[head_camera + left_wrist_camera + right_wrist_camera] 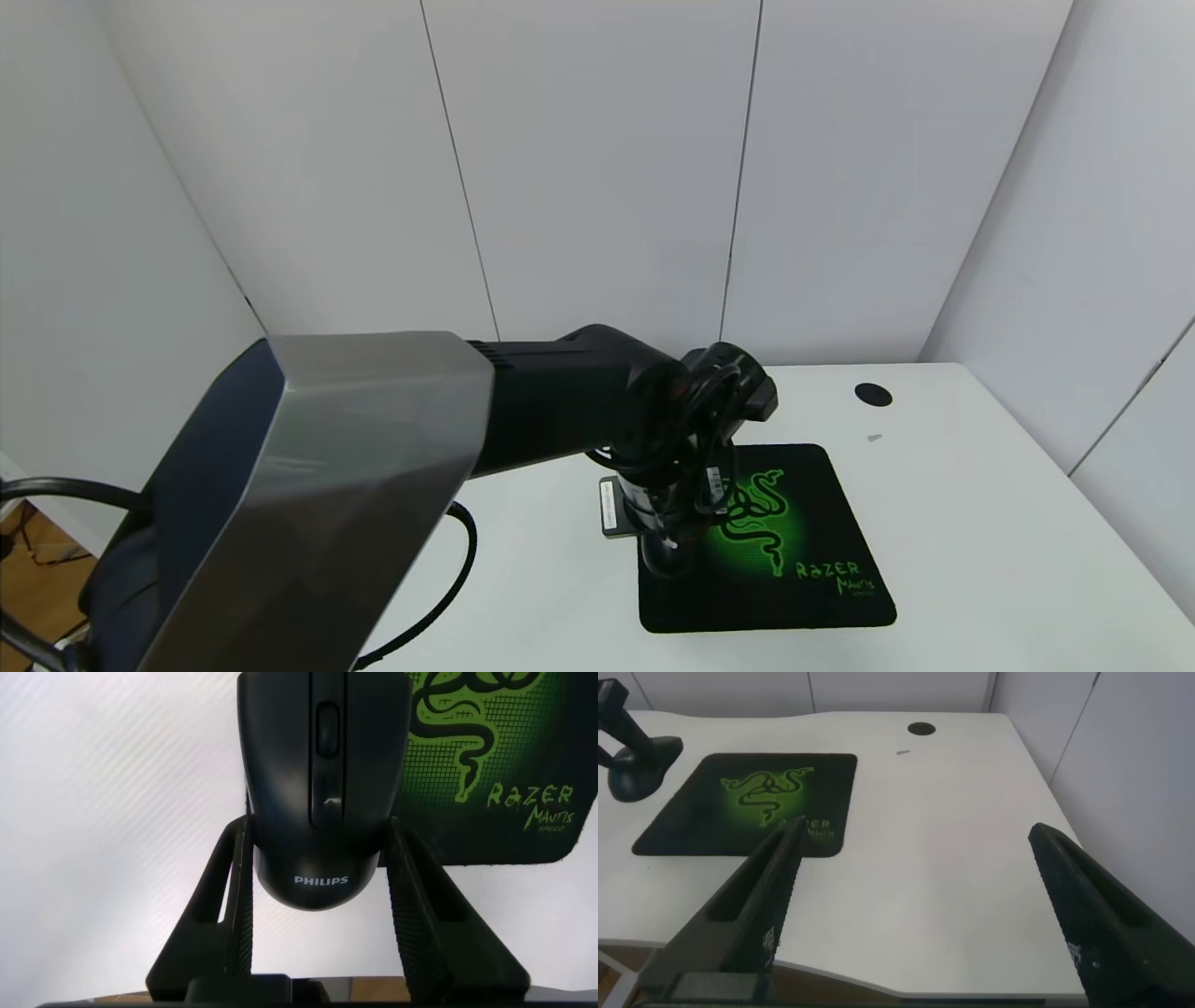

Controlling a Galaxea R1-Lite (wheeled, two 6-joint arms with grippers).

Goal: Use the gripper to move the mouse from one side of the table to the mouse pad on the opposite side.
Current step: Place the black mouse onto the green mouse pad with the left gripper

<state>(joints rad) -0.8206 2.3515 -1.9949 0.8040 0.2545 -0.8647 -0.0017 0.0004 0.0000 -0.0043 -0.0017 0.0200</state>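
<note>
My left gripper point(318, 833) is shut on the glossy black mouse point(318, 775), its two fingers pressing the mouse's sides just ahead of the white lettering. In the head view the left arm reaches across the table, and the gripper point(665, 551) points down at the left edge of the black mouse pad point(803, 532) with its green snake logo. The right wrist view shows the mouse point(635, 773) at that edge of the pad point(691, 812). The mouse is held clear of the surface. My right gripper point(924, 905) is open and empty near the table's front edge.
The white table point(980, 523) stretches right of the pad. A round black cable hole point(873, 395) lies behind the pad, also in the right wrist view point(921, 729). White wall panels close in the back and right sides. A black cable point(457, 560) hangs under the left arm.
</note>
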